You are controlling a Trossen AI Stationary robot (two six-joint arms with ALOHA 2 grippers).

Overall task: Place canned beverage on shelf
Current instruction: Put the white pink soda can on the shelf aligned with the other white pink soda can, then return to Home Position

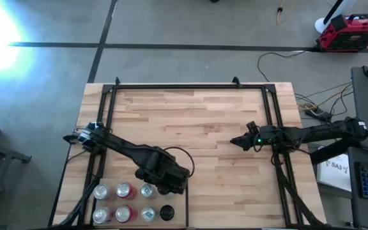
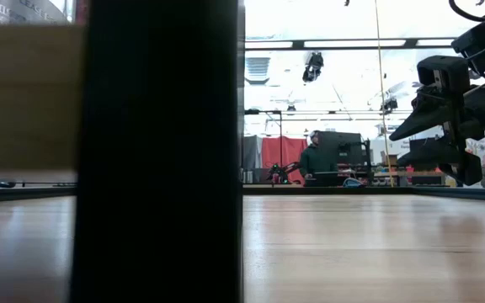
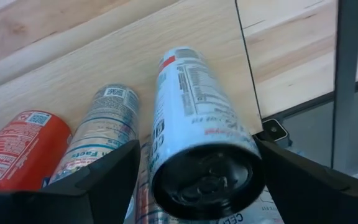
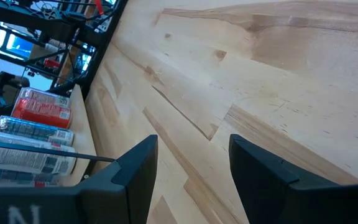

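At the shelf's corner on the left arm's side, along the edge that bears the thin black divider strip [image 1: 187, 206], stands a tall white beverage can with small printed text and a dark top [image 3: 197, 124]. It is upright on the shelf [image 1: 190, 108], a small raised wooden board at the front left of the large butcher-block table framed by black metal rails, just beside the strip. The left gripper [image 3: 197, 180] reaches over it from above. Its two dark fingers [image 3: 104, 183] stand one on each side of the can's top. A sliver of gap shows on one side, and on the other side I cannot tell whether the finger touches. The claw is moderately wide around the can rather than clamped on it.

Seven more cans [image 1: 124, 190] stand next to it: another dark-topped one in front of it and, toward the shelf's left edge, two rows of three, each row silver, red, silver. The nearest silver one is just beside the dark-topped can. The left wrist view shows a silver-and-blue can [image 3: 101, 134] and a red can [image 3: 20, 149] close behind the left finger.

Near the table's right edge, about midway along it, the right gripper [image 1: 236, 140] hangs above bare wood and points inward. Its claw is narrow, with only board showing between the fingers [image 4: 135, 171], and it holds nothing.

From table height, a broad black upright [image 2: 158, 151] blocks much of the scene. A person in a dark top [image 2: 314, 160] stands far off in the room behind.
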